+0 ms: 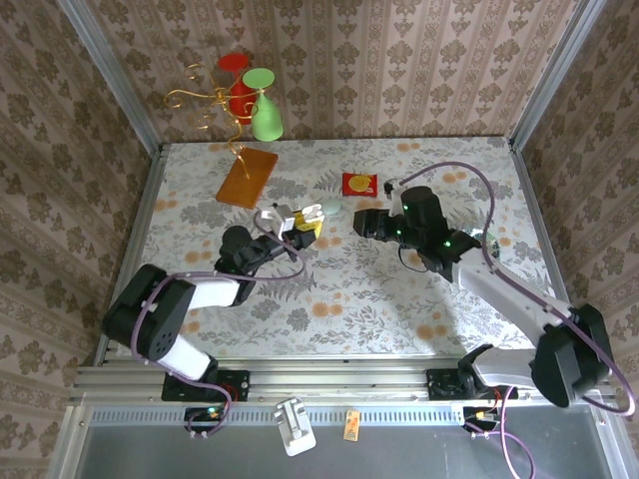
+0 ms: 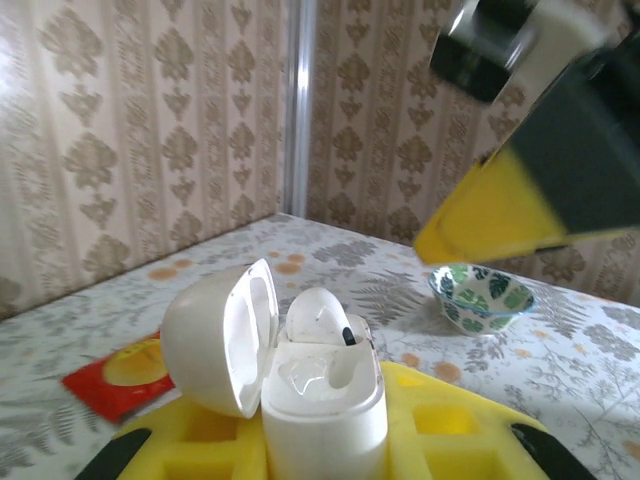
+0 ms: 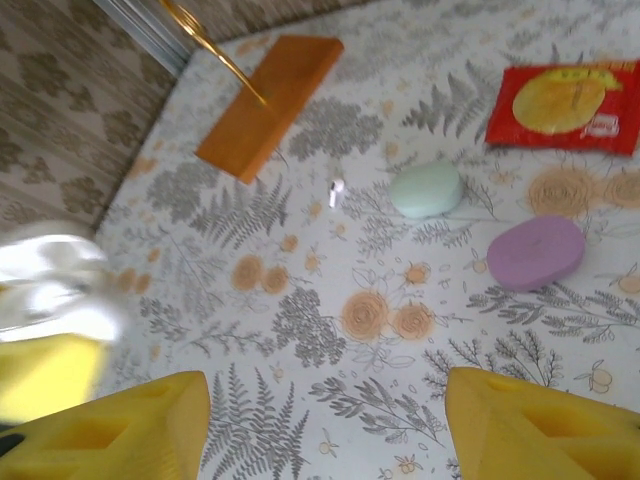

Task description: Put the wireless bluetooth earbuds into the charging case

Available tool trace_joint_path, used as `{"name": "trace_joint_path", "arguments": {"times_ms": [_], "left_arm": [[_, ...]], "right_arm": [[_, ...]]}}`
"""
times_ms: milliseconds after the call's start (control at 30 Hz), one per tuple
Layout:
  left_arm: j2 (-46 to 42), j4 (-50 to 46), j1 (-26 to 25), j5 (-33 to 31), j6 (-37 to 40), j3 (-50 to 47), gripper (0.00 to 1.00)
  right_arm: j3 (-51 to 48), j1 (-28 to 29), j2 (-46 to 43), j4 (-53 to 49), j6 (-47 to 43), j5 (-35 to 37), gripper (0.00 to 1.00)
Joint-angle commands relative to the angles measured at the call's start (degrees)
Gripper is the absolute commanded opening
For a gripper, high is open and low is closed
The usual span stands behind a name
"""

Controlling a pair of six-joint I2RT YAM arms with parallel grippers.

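- We see our left gripper (image 2: 327,442) clamped on the open white charging case (image 2: 325,395), with one earbud (image 2: 318,318) inside.
- Our right gripper (image 3: 325,430) has its jaws wide apart, holding nothing.
- A second earbud (image 3: 336,190) lies on the table (image 3: 300,380), near the green case (image 3: 427,190).

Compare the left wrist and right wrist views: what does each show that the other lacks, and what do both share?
Left wrist, not right wrist: a seated earbud in its slot, a leaf-patterned bowl. Right wrist, not left wrist: a loose earbud, a mint case, a purple case, an orange board. Both: the red packet, the floral tablecloth, and the open white charging case held in the left tool, a blur at the right wrist's left edge.
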Motion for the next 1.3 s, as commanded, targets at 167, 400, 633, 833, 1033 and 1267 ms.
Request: {"name": "trace_joint_path", "arguments": {"times_ms": [167, 400, 633, 833, 1033, 1267], "left_arm": [[-12.4, 1.1, 5.0, -2.0, -0.8, -7.2, 0.1], [-18.1, -2.1, 5.2, -3.7, 0.6, -9.7, 0.1], [-22.2, -7.2, 5.2, -4.2, 3.0, -11.1, 0.1], [-22.7, -7.7, 5.1, -3.9, 3.0, -11.4, 0.1], [-22.2, -6.8, 5.0, -3.5, 2.5, -11.4, 0.1], [-20.9, -5.2, 5.1, -3.2, 1.7, -11.5, 0.1]], "right_arm": [[16.8, 2.0, 21.2, -10.4, -1.5, -1.1, 0.58], [36.6, 5.1, 39.7, -20.9, -1.4, 1.4, 0.54], [56.8, 7.3, 55.2, -31.4, -1.9, 6.8, 0.47], [69.6, 7.7, 64.8, -34.8, -1.8, 10.4, 0.41], [81.4, 7.8, 73.4, -37.7, -0.8, 10.4, 0.36], [90.2, 7.8, 79.7, -39.1, 0.3, 8.9, 0.32]]}}
